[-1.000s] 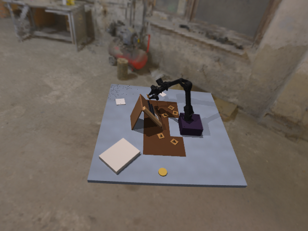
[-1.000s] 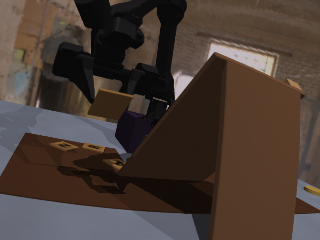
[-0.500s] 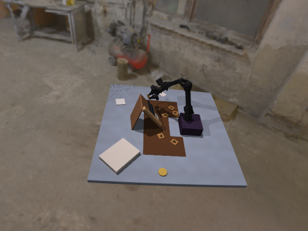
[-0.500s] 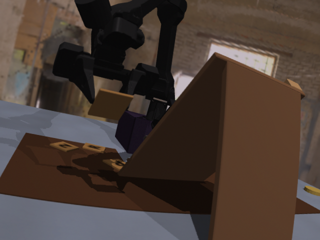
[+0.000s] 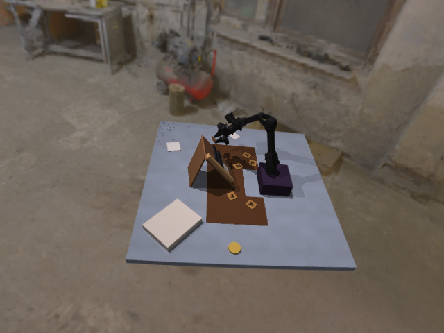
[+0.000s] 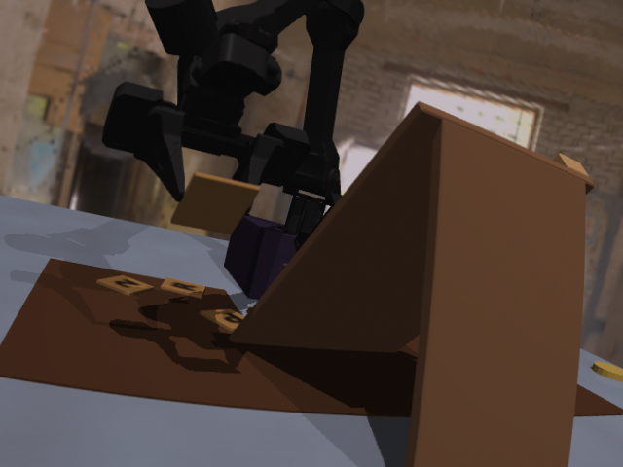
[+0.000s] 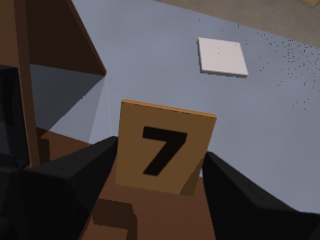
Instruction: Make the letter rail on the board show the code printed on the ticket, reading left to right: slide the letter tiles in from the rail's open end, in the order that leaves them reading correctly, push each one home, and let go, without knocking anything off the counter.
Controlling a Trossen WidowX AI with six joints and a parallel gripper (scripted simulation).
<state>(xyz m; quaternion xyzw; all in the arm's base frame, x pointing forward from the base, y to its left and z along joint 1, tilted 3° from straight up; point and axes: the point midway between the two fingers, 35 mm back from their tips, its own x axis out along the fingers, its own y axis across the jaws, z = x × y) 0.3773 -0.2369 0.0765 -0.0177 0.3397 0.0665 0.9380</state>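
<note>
My gripper [image 5: 215,138] [image 6: 215,200] [image 7: 161,150] is shut on a wooden tile marked 7, holding it by its side edges in the air past the far end of the sloping brown board [image 5: 195,163] [image 6: 502,251] [image 7: 12,30]. The dark rail [image 5: 218,155] on the board's slope shows only in part; its letters are not readable. Tiles N [image 5: 246,155] [image 6: 125,284] and R [image 5: 252,162] [image 6: 183,287] and a third tile [image 5: 237,166] [image 6: 224,318] lie flat on the mat's far part. Two more tiles, one [image 5: 232,195] beside the other [image 5: 251,204], lie on its near part. No printed code is readable.
The brown mat [image 5: 222,215] [image 6: 60,362] lies under the board. A small light-wood piece [image 5: 207,155] [image 6: 572,163] is at the board's near top corner. A white square [image 5: 173,146] [image 7: 222,56], a cream slab [image 5: 172,223] and a yellow disc [image 5: 234,248] [image 6: 607,371] lie on the counter.
</note>
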